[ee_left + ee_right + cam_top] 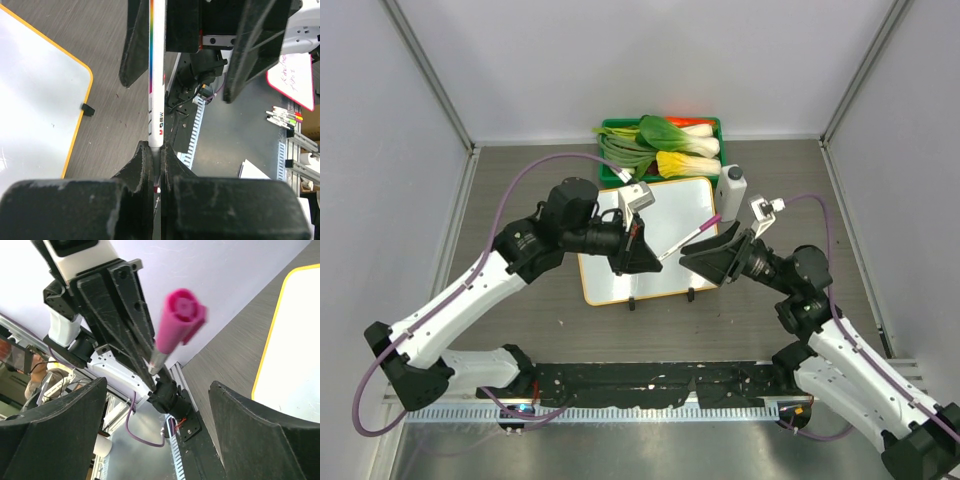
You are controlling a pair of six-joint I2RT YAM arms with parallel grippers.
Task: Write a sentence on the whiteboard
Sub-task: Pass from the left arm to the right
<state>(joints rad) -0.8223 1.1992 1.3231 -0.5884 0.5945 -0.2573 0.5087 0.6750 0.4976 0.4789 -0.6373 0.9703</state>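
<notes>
Whiteboard [672,205] flat, orange-rimmed, face plain white. Left gripper [156,156] pinches marker [157,75] tail; pink cap [180,315] points at right gripper [712,250], fingers wide apart, empty.

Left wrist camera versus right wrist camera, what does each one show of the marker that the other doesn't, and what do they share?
Only the left wrist view shows the rainbow stripe and print on the white barrel of the marker. Only the right wrist view shows the pink cap end-on. Both show some of the barrel, the left gripper shut on the marker's tail end, the right gripper open, its fingers clear of the marker, and an orange-rimmed part of the whiteboard.
</notes>
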